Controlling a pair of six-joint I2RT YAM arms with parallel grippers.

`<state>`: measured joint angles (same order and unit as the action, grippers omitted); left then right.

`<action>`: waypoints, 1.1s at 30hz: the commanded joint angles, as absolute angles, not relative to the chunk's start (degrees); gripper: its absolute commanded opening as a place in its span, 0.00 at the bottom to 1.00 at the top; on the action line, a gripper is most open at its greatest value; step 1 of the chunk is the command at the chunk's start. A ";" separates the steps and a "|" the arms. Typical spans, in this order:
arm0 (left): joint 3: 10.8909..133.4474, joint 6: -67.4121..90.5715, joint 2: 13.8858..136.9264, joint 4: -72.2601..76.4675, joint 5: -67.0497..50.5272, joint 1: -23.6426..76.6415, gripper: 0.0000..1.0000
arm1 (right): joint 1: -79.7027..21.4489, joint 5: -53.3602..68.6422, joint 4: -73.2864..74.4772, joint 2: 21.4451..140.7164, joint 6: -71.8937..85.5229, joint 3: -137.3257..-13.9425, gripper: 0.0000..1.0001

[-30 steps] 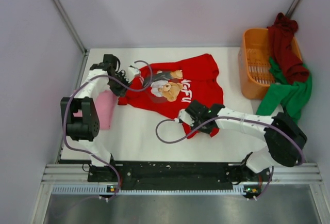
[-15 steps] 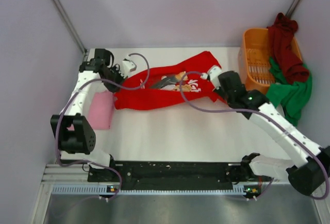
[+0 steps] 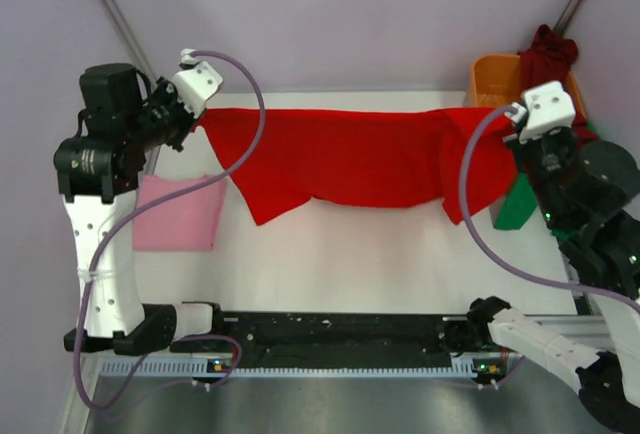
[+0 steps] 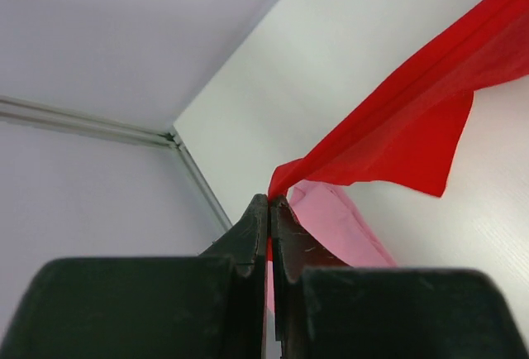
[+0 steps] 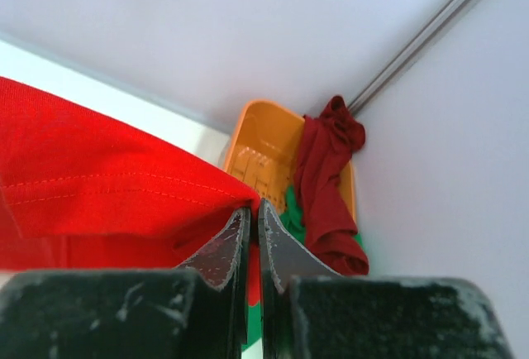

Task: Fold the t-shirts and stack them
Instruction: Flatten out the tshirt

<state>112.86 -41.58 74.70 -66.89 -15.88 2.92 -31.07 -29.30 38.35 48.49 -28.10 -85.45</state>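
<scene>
The bright red t-shirt hangs stretched in the air between both arms, plain side toward the camera. My left gripper is shut on its left end; in the left wrist view the gripper pinches red cloth. My right gripper is shut on its right end, also shown in the right wrist view with red cloth. A folded pink t-shirt lies flat at the left, also in the left wrist view. A maroon t-shirt and a green t-shirt hang at the basket.
An orange slotted basket stands at the back right corner, seen also in the right wrist view. White walls close the table at the back and sides. The arm bases and a black rail run along the near edge.
Both arms have risen and pulled apart, lifting the red t-shirt off the table and stretching it wide. The chest graphic no longer shows.
</scene>
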 commanded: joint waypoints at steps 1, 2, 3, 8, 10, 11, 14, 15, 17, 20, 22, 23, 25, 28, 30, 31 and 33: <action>120.66 -40.69 73.30 -74.88 -13.53 2.37 0.00 | -30.59 -27.52 37.27 45.17 -27.87 -88.33 0.00; 121.20 -40.69 73.21 -75.06 -13.71 2.37 0.00 | -30.59 -26.81 37.27 45.61 -27.77 -87.72 0.00; 121.11 -40.43 73.39 -74.88 -13.71 2.37 0.00 | -30.59 -26.37 37.27 46.83 -27.95 -87.11 0.00; 115.59 -39.29 75.23 -67.52 -11.17 2.37 0.00 | -24.64 -21.66 35.60 58.68 -28.31 -88.58 0.00; 113.39 -38.59 76.81 -61.99 -8.98 2.37 0.00 | -17.35 -15.15 31.06 64.13 -24.55 -90.61 0.00; 112.86 -38.15 77.77 -58.57 -7.31 2.37 0.00 | -14.70 -13.55 27.98 66.51 -22.43 -91.57 0.00; 114.60 -37.01 83.48 -49.69 -2.91 2.46 0.00 | -10.64 -10.47 20.50 76.52 -20.21 -99.20 0.00; 116.61 -36.48 85.76 -47.22 -1.86 2.63 0.00 | -10.55 -10.20 19.17 80.55 -20.56 -103.58 0.00; 121.96 -35.77 90.51 -44.05 -0.53 3.25 0.00 | -10.63 -10.45 18.90 88.99 -22.14 -116.65 0.00; 128.74 -37.26 96.31 -36.95 5.95 4.48 0.00 | -10.55 -16.06 18.63 101.38 -26.79 -136.51 0.00; 131.21 -39.89 98.43 -29.66 10.17 5.10 0.00 | -10.46 -18.80 17.93 108.51 -31.35 -147.96 0.00; 131.92 -41.38 99.22 -25.88 11.67 5.27 0.00 | -10.20 -19.68 15.84 109.24 -33.90 -150.10 0.00; 133.93 -43.76 100.72 -21.37 13.09 5.36 0.00 | -9.58 -19.52 11.44 106.72 -36.12 -146.89 0.00; 134.48 -45.17 101.60 -20.21 11.96 5.36 0.00 | -8.88 -16.53 10.81 102.58 -41.63 -141.43 0.00; 131.50 -45.35 100.99 -20.57 10.47 5.45 0.00 | -8.88 -15.03 15.18 100.56 -46.39 -138.79 0.00; 129.48 -45.44 100.20 -20.65 9.76 5.45 0.00 | -8.96 -15.64 17.12 99.42 -48.67 -136.43 0.00; 124.39 -45.62 98.62 -21.27 8.70 5.54 0.00 | -9.31 -16.61 22.21 96.26 -53.15 -130.99 0.00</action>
